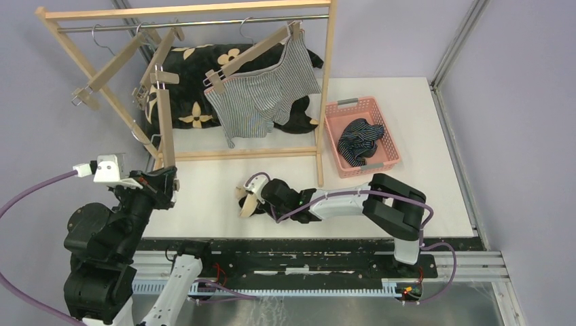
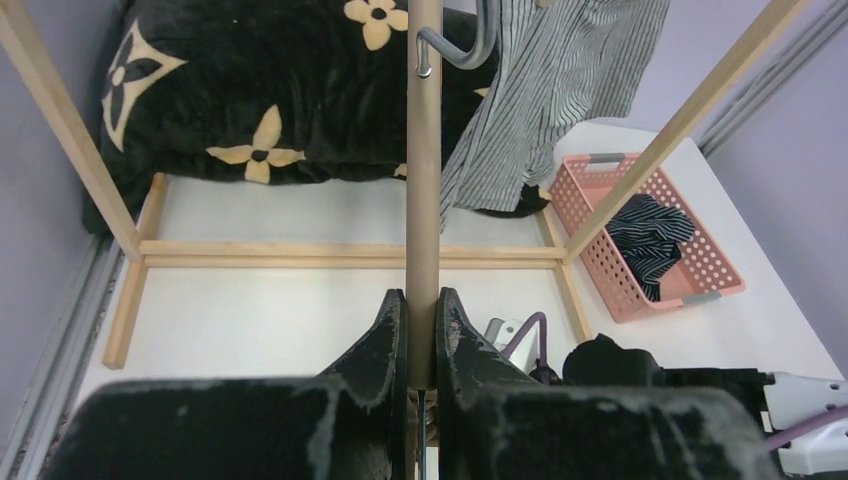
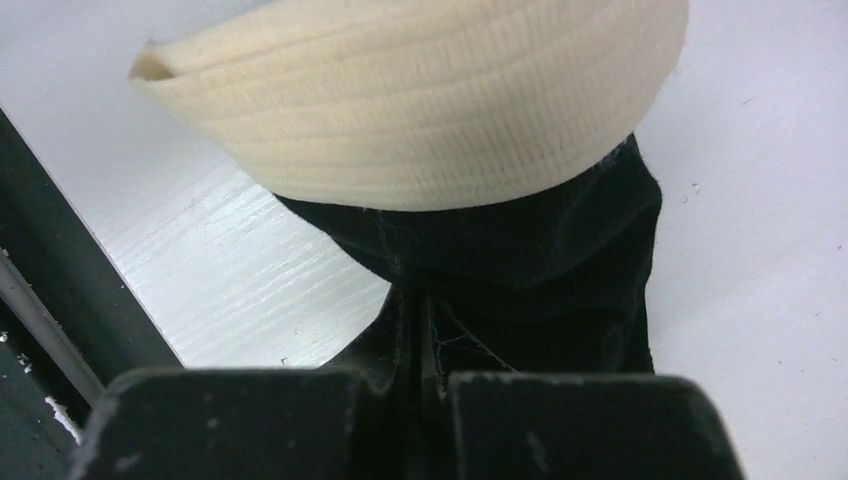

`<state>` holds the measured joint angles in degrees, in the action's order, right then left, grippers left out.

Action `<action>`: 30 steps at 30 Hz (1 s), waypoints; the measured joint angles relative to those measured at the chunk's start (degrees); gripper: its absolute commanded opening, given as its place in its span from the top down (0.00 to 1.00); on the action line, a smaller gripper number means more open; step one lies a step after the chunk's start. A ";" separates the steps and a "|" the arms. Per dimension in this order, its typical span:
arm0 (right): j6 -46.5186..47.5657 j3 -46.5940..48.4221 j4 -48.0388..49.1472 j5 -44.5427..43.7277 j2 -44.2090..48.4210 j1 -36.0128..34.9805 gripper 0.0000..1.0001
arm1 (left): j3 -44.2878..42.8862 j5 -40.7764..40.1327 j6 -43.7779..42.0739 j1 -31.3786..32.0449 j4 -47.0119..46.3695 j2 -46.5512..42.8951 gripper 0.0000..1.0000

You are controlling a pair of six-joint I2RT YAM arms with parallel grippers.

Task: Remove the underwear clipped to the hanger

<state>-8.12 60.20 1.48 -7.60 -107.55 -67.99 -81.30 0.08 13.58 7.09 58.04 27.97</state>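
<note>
The grey-white striped underwear point(image 1: 261, 102) hangs clipped to a tilted hanger point(image 1: 255, 49) at the rack's point(image 1: 328, 81) right end. It lies straight beyond the nearer right gripper point(image 3: 418, 305), which is pinched shut on the black underwear point(image 3: 540, 250) on the table point(image 1: 204, 197). The left gripper point(image 2: 422, 310) clamps what looks like a bare hanger's wooden bar point(image 2: 424, 180).

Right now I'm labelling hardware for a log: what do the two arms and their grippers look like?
The left arm and right arm have chunky black joints and white links. A purple cable runs to each wrist; the left wears a white camera box. Gripper fingers are black, scuffed whitish.
</note>
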 measured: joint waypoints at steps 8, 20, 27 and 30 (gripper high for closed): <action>-0.11 -0.39 -4.98 -2.12 6.80 0.00 1.00 | -1.66 -3.82 -3.39 0.00 -0.09 8.44 0.97; 2.89 -0.46 -11.39 -19.21 44.13 0.00 1.00 | -14.34 -2.05 -11.65 0.00 1.38 33.81 0.97; 11.39 -0.46 -7.76 -38.40 51.54 2.36 1.00 | -23.23 2.03 -16.11 -0.11 -1.44 34.45 0.97; 14.32 -0.46 -5.84 -40.48 51.30 7.93 1.00 | -24.37 3.32 -17.73 -0.11 -2.36 35.01 0.97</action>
<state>6.20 59.75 -4.36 -48.07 -56.25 -60.05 -105.67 3.40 -4.14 6.98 55.68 62.98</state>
